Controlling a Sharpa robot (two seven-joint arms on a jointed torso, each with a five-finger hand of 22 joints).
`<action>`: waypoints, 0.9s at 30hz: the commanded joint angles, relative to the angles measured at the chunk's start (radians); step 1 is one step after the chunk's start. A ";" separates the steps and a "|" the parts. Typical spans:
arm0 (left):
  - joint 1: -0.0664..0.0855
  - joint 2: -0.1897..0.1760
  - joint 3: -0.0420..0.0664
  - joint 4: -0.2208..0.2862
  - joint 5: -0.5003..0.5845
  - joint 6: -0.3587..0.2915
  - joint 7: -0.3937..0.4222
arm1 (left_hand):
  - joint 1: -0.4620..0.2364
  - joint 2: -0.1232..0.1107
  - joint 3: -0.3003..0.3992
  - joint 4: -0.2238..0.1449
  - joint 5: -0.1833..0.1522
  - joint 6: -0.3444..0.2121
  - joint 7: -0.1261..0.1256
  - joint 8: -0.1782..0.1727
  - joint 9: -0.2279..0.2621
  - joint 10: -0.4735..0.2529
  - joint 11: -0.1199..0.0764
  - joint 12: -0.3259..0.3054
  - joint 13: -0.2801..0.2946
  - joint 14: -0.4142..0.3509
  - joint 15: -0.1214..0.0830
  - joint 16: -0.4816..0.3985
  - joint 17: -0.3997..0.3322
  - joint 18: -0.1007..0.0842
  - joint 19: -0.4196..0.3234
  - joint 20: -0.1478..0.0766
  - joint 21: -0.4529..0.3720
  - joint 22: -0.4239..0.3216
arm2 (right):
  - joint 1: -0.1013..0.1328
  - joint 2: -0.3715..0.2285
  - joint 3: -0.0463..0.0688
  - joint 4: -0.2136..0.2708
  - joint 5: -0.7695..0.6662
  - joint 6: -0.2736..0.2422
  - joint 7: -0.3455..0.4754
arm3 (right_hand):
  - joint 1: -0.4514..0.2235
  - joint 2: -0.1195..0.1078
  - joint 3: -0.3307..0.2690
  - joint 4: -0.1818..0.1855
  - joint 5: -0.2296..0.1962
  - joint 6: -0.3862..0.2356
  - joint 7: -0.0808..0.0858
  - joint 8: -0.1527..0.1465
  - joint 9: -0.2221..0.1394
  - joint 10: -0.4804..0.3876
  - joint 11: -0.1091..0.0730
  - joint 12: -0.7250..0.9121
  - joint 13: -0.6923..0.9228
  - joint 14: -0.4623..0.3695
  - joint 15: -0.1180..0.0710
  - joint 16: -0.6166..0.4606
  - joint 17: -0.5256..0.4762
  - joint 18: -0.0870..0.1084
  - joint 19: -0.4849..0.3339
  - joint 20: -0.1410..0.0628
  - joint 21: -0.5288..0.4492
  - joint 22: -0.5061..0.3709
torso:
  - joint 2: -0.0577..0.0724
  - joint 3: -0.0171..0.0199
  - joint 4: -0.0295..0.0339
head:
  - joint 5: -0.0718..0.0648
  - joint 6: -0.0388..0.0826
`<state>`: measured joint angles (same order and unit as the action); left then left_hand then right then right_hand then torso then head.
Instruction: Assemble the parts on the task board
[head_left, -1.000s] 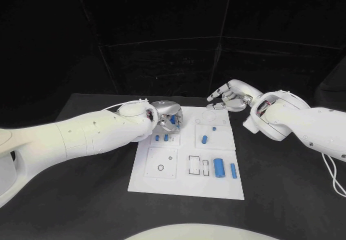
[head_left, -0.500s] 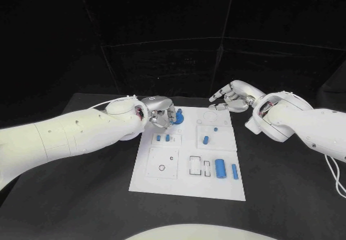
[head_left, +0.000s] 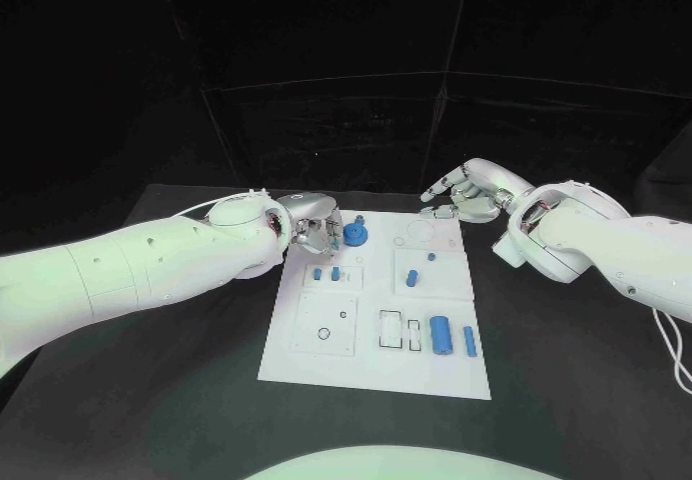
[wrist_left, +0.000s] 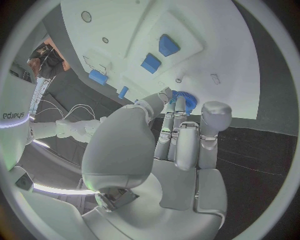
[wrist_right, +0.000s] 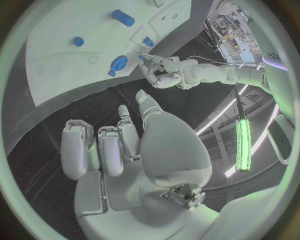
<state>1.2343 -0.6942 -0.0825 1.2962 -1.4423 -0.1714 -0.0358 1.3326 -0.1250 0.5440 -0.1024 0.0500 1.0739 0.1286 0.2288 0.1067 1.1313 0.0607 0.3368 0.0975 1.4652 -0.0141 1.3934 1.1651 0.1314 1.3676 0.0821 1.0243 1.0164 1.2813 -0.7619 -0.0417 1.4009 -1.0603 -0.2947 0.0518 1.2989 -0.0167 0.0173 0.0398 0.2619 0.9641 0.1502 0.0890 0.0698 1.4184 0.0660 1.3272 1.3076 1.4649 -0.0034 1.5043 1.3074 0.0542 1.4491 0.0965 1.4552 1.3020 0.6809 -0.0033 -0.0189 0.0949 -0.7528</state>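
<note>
The left robot hand (head_left: 317, 232) is at the far left corner of the board (head_left: 378, 375) and holds nothing; a round blue gear (head_left: 356, 237) rests on the board just to the right of its fingertips (wrist_left: 179, 106). In the left wrist view the gear (wrist_left: 185, 100) sits at the tips of the fingers, just inside the edge of the board (wrist_left: 237, 75). One second ago this hand was lower and more over the board, near the two small parts; since then it has drawn back a little toward the far corner and the gear is now plain to see beside it.

The right robot hand (head_left: 464, 192) hovers beyond the far right corner of the board with its fingers curled and apart, and it holds nothing; in its own wrist view the hand (wrist_right: 125, 145) is empty. It has almost not moved since the earlier frames.

On the board, two small blue parts (head_left: 326, 273) stand close in front of the left hand. A short peg (head_left: 411, 278) and a tiny stud (head_left: 430, 257) lie in the panel to the right of them. Near the front right, a thick cylinder (head_left: 440, 335) and a thin pin (head_left: 469, 341) lie side by side, well apart from both hands. The white left arm (head_left: 130, 270) lies over the worktop (head_left: 159, 400) beside the left edge of the board.
</note>
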 joint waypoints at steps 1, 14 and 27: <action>0.001 0.001 0.001 -0.004 0.015 0.026 -0.019 | -0.001 -0.008 -0.002 -0.003 -0.001 0.007 0.000 -0.007 -0.001 0.006 -0.001 -0.006 -0.001 0.012 -0.006 0.001 -0.001 -0.006 0.005 -0.002 0.003 0.000 | 0.002 -0.001 0.001 0.002 0.000 -0.005 0.002 | 0.003 0.008 -0.005 -0.001 0.005 0.008 0.001 0.004 -0.001 -0.004 -0.003 -0.001 0.056 0.073 -0.009 -0.007 0.114 0.001 -0.006 -0.002 -0.005 -0.001 | 0.000 0.0013 -0.0004 | -0.001 0.000; 0.000 0.007 0.000 -0.013 0.028 0.059 -0.022 | -0.006 -0.012 -0.006 -0.003 -0.002 0.008 -0.001 -0.011 -0.003 0.008 -0.001 -0.011 -0.003 0.010 -0.006 -0.001 -0.006 -0.006 0.005 -0.002 0.004 0.002 | 0.002 0.000 0.001 0.004 -0.001 -0.006 0.002 | 0.004 0.009 -0.005 0.000 0.005 0.009 0.001 0.004 -0.001 -0.004 -0.003 0.000 0.056 0.073 -0.009 -0.006 0.114 0.001 -0.006 -0.002 -0.005 0.000 | 0.000 0.0003 -0.0009 | -0.003 -0.003; 0.000 0.005 0.000 -0.015 0.028 0.080 -0.027 | -0.006 -0.012 -0.007 -0.003 -0.002 0.009 -0.001 -0.011 -0.003 0.009 -0.001 -0.012 -0.003 0.010 -0.006 -0.001 -0.006 -0.006 0.005 -0.001 0.005 0.003 | 0.002 -0.001 0.001 0.004 -0.001 -0.006 0.003 | 0.004 0.009 -0.005 0.000 0.005 0.009 0.001 0.004 -0.001 -0.004 -0.003 0.000 0.056 0.073 -0.009 -0.006 0.114 0.001 -0.006 -0.002 -0.005 0.000 | 0.000 0.0003 0.0010 | -0.003 -0.007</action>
<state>1.2330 -0.6891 -0.0833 1.2814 -1.4203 -0.1108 -0.0551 1.3287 -0.1290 0.5412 -0.1051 0.0500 1.0738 0.1285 0.2209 0.1048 1.1311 0.0608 0.3285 0.0958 1.4652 -0.0141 1.3934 1.1601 0.1316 1.3675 0.0821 1.0242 1.0188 1.2812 -0.7625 -0.0417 1.4024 -1.0609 -0.2948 0.0514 1.2989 -0.0167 0.0173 0.0398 0.2619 0.9641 0.1502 0.0890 0.0698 1.4184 0.0660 1.3272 1.3076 1.4649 -0.0034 1.5043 1.3073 0.0542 1.4491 0.0965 1.4552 1.3020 0.6807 -0.0027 -0.0192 0.0907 -0.7594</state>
